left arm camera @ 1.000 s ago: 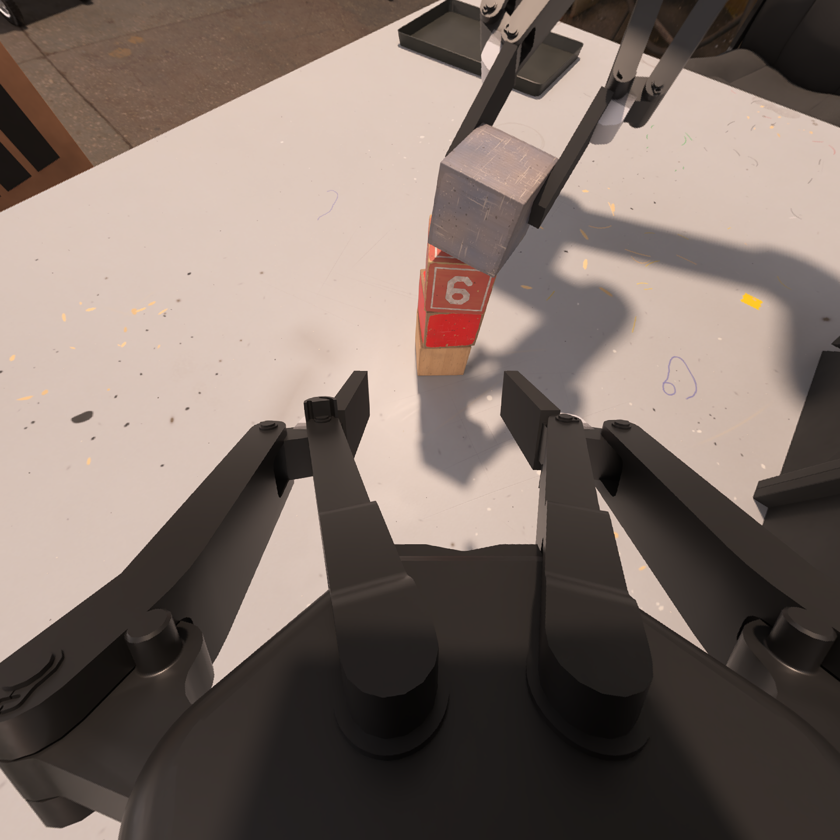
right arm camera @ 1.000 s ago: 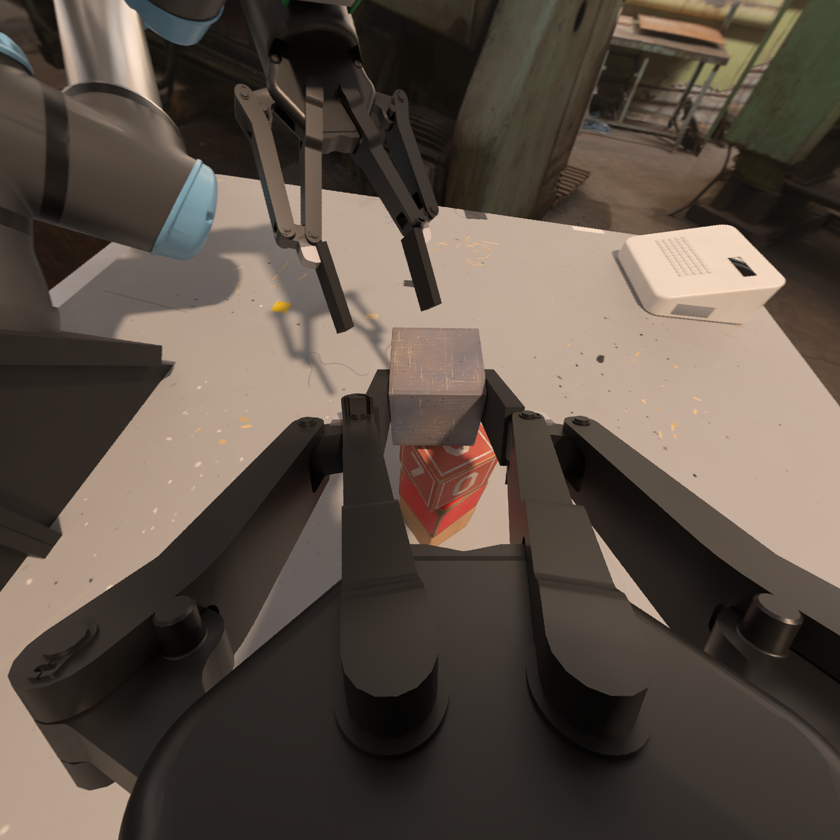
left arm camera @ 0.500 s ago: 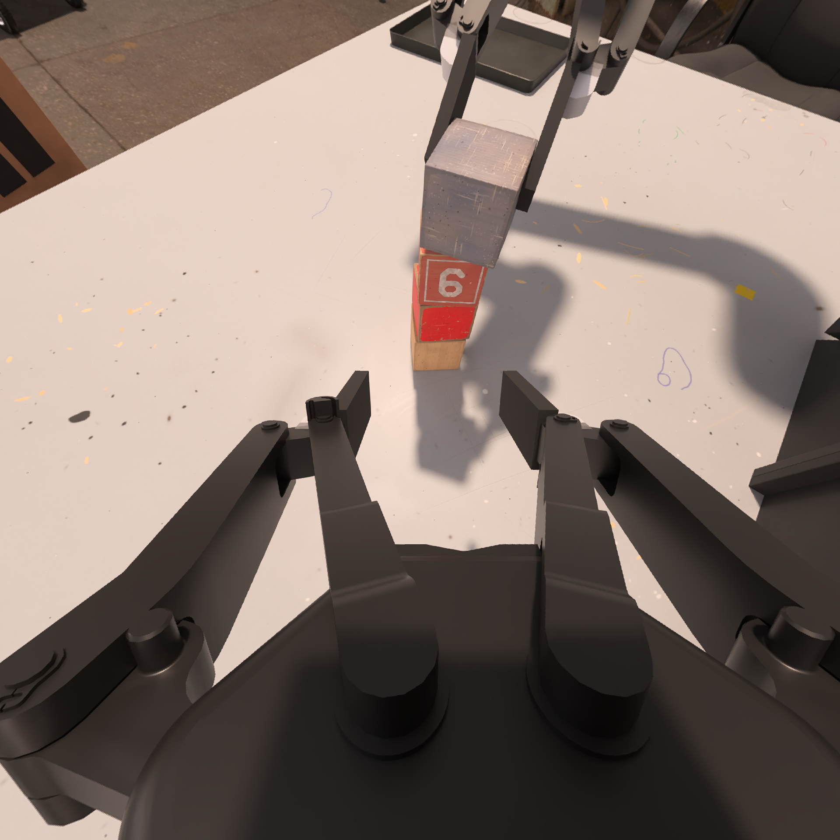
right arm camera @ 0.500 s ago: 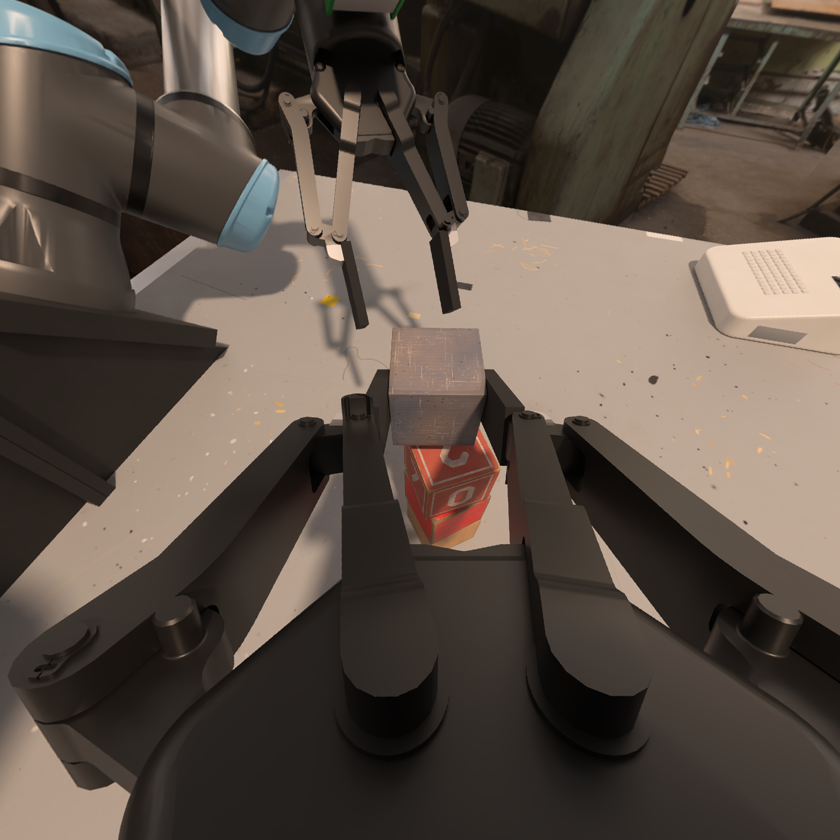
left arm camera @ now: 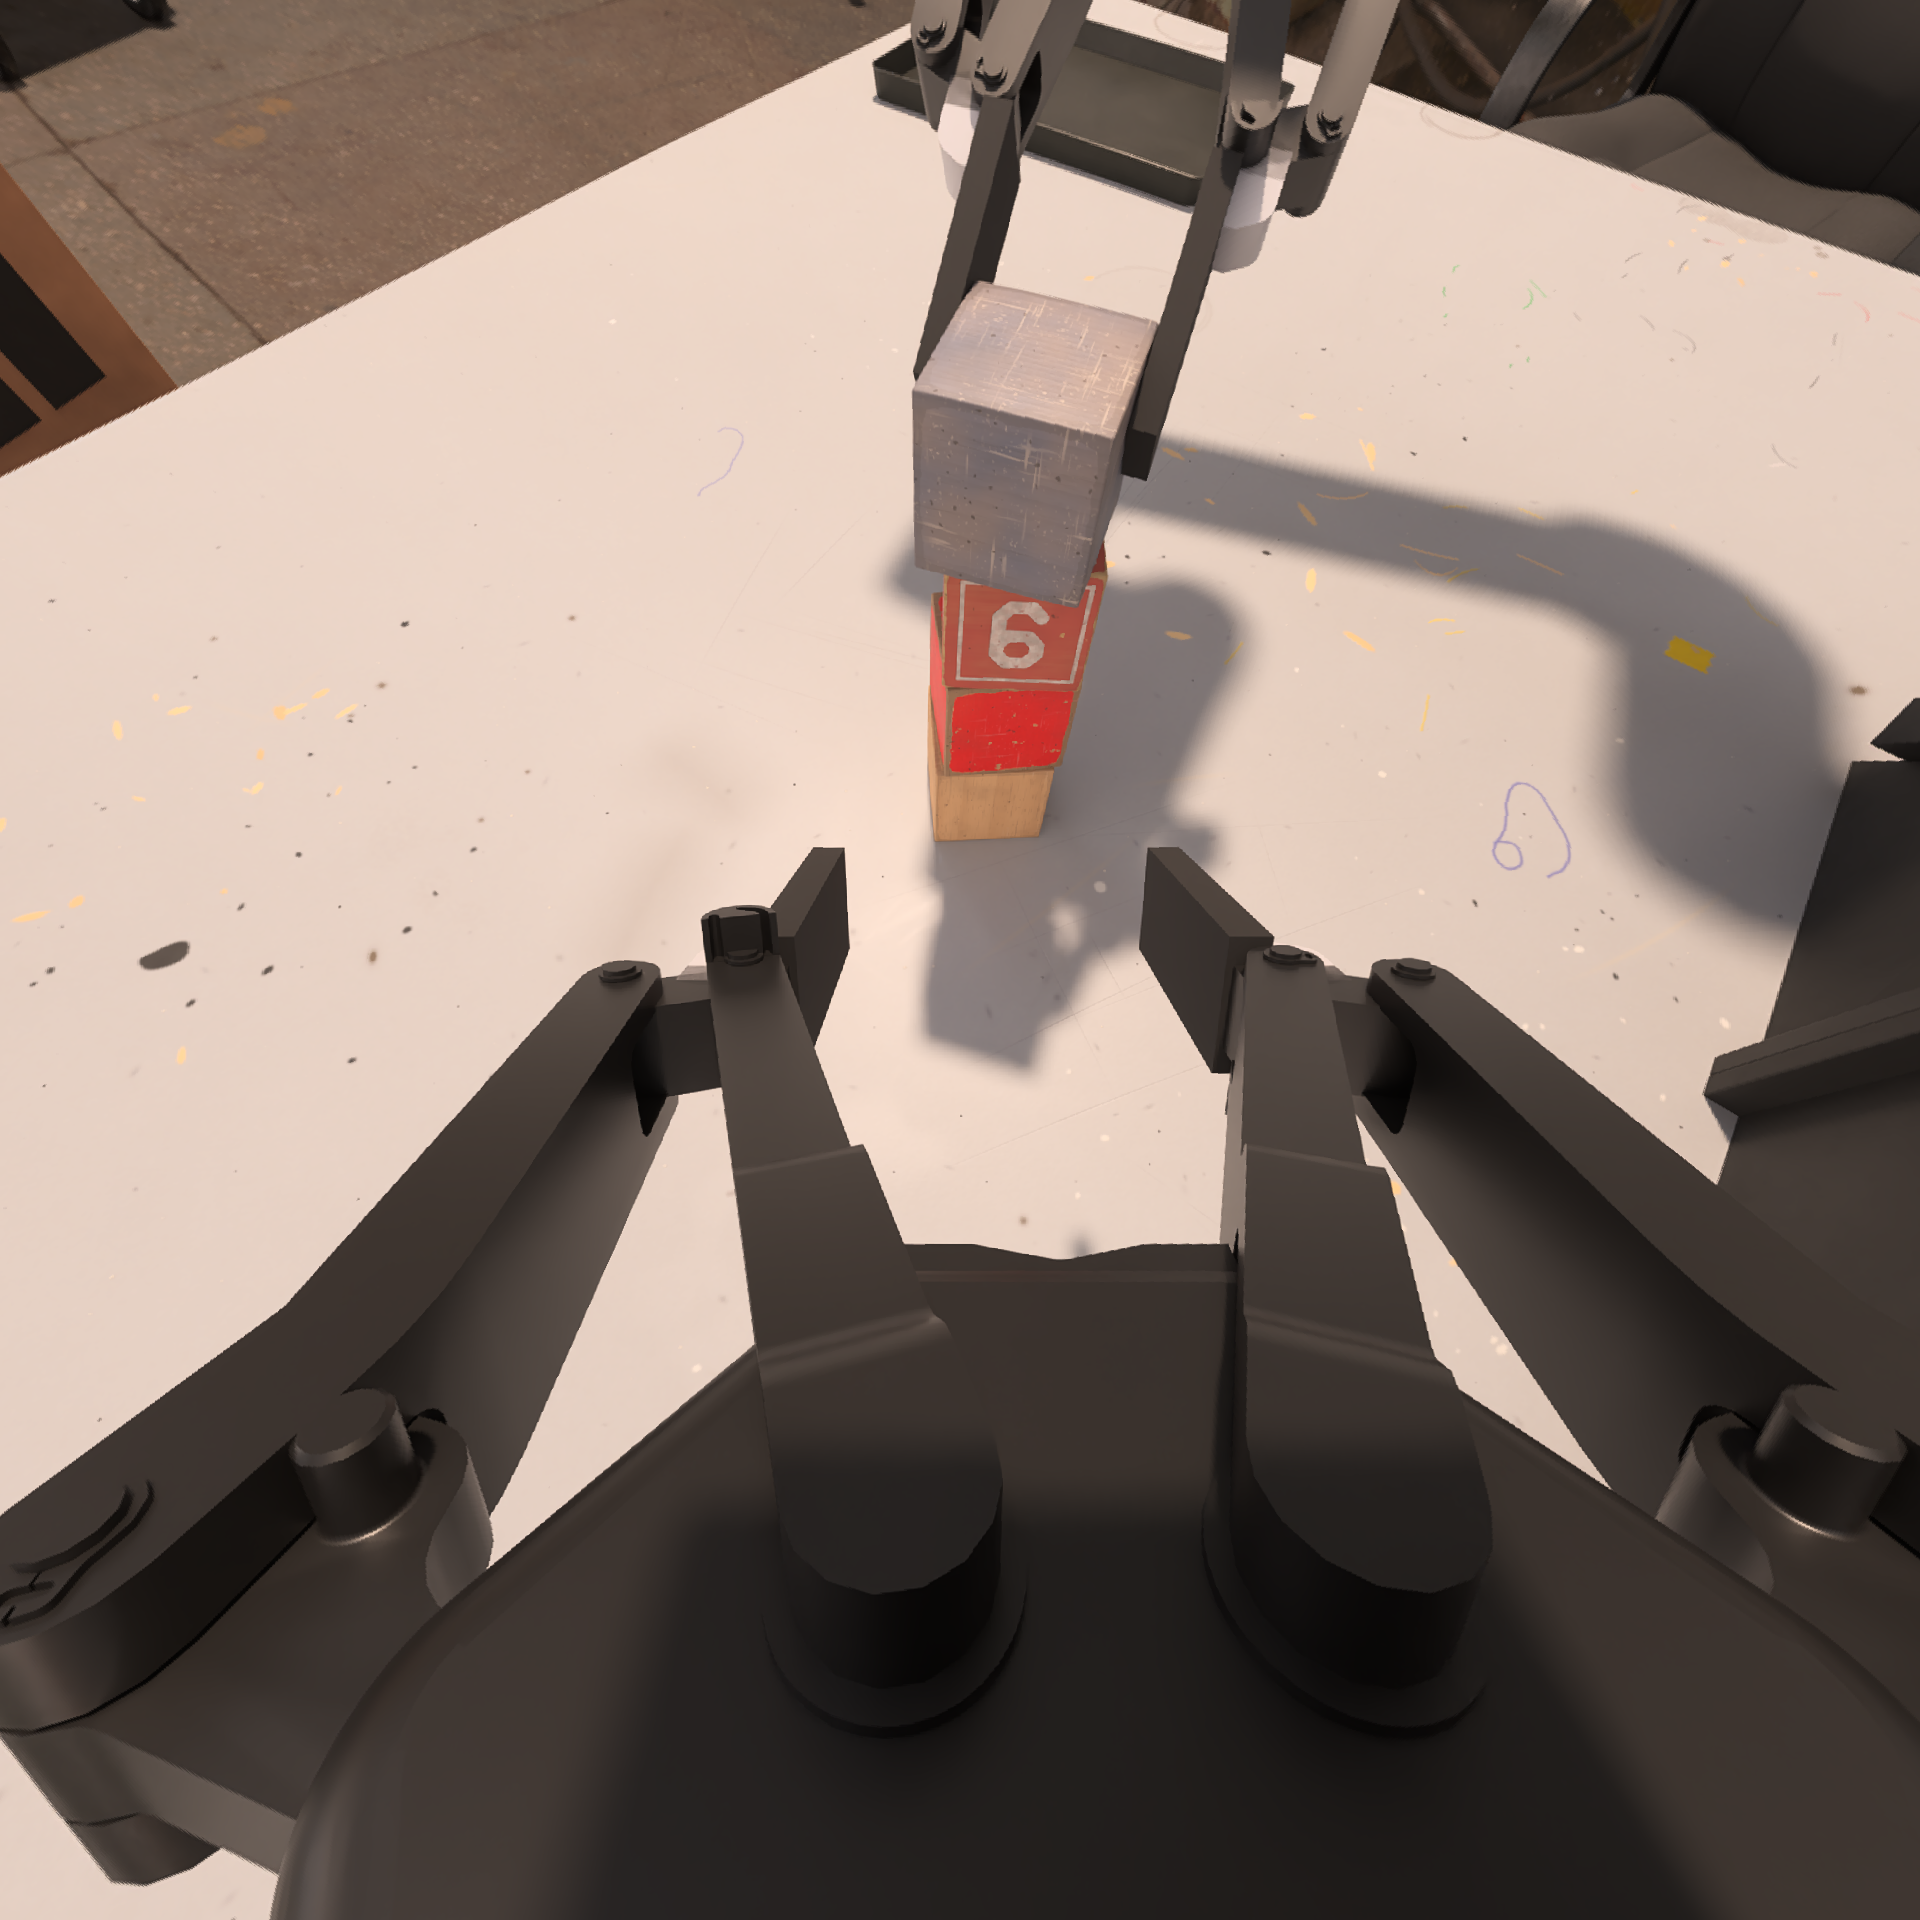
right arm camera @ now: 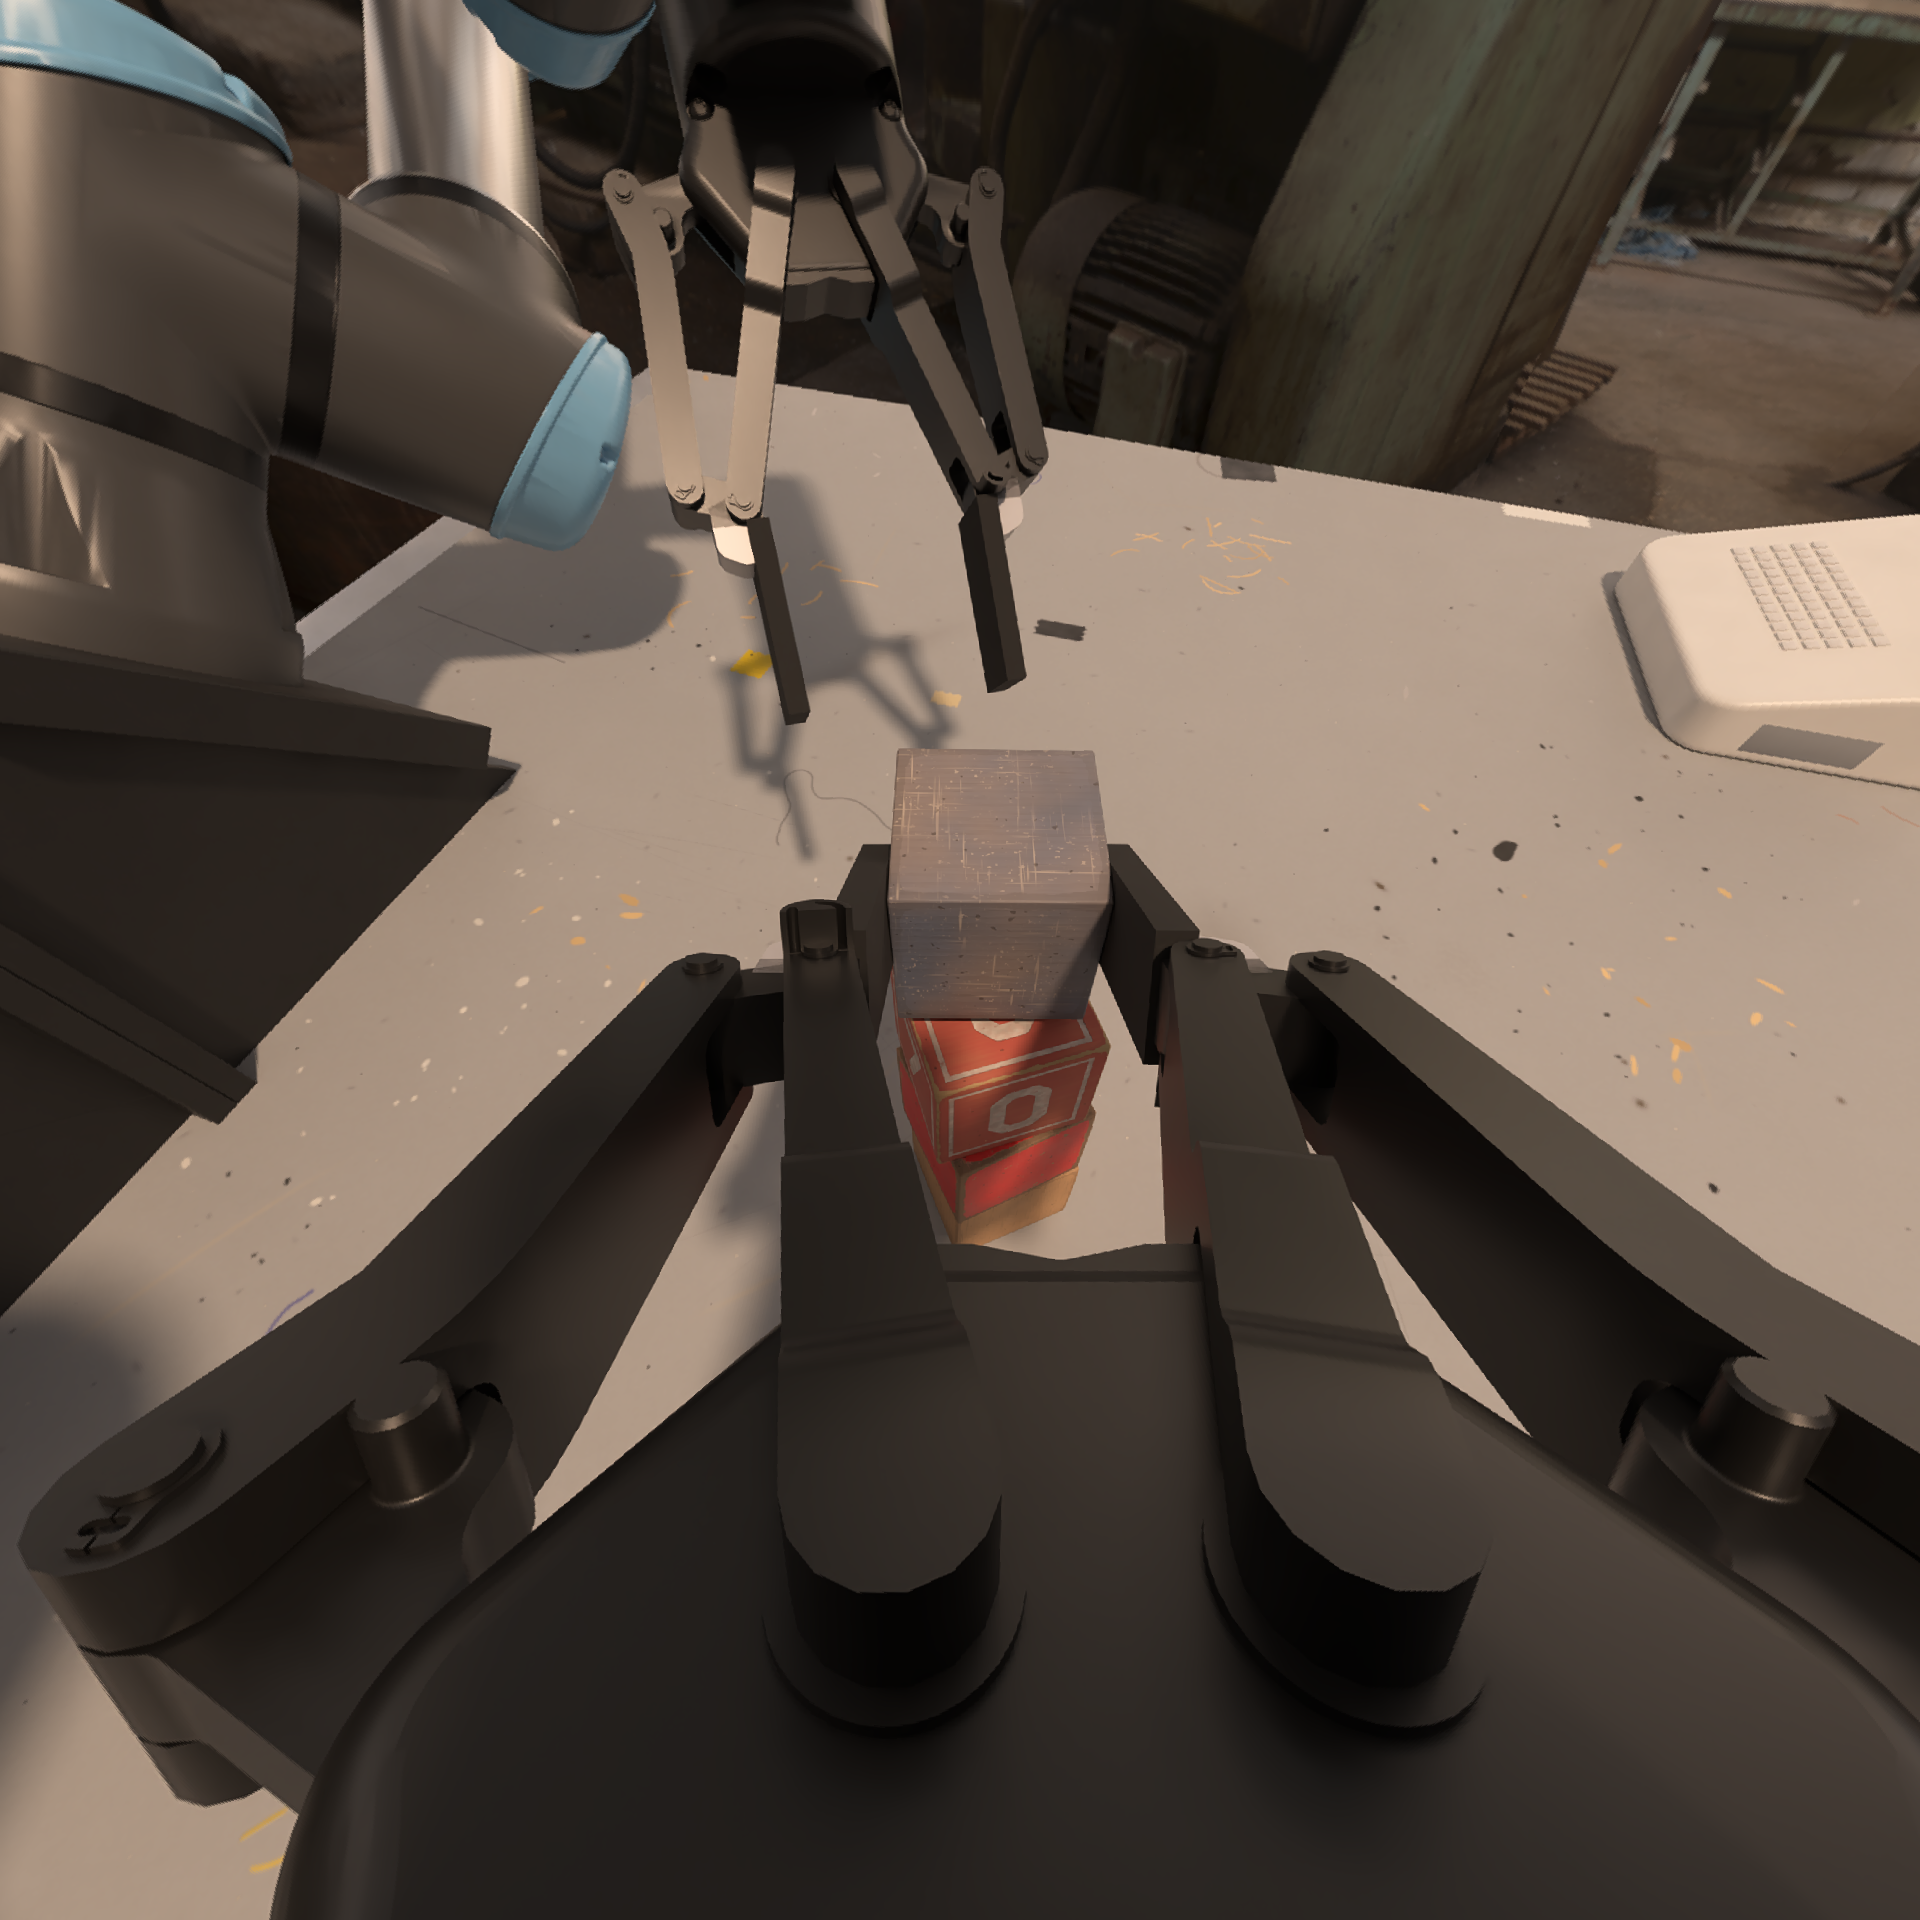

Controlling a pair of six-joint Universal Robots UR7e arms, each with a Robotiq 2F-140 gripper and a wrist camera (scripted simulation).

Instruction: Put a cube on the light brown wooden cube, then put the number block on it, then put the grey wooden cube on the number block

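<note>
A stack stands mid-table: a light brown wooden cube (left arm camera: pixel 987 802) at the bottom, a plain red cube (left arm camera: pixel 1006 731) on it, and a red number block (left arm camera: pixel 1016 636) on top. My right gripper (right arm camera: pixel 1000 914) is shut on the grey wooden cube (right arm camera: pixel 995 894) and holds it right over the number block (right arm camera: pixel 1006 1103); I cannot tell whether they touch. In the left wrist view the grey cube (left arm camera: pixel 1023 447) hangs between the right gripper's fingers (left arm camera: pixel 1164 374). My left gripper (left arm camera: pixel 992 914) is open and empty, just short of the stack; it also shows in the right wrist view (right arm camera: pixel 894 665).
A dark shallow tray (left arm camera: pixel 1091 114) lies at the table's far edge in the left wrist view. A white box-shaped device (right arm camera: pixel 1787 644) sits at the right in the right wrist view. The left arm's base (right arm camera: pixel 208 831) stands to the left.
My right gripper has kept the grey cube over the stack and moved it only slightly. My left gripper has stayed open and drawn back slightly.
</note>
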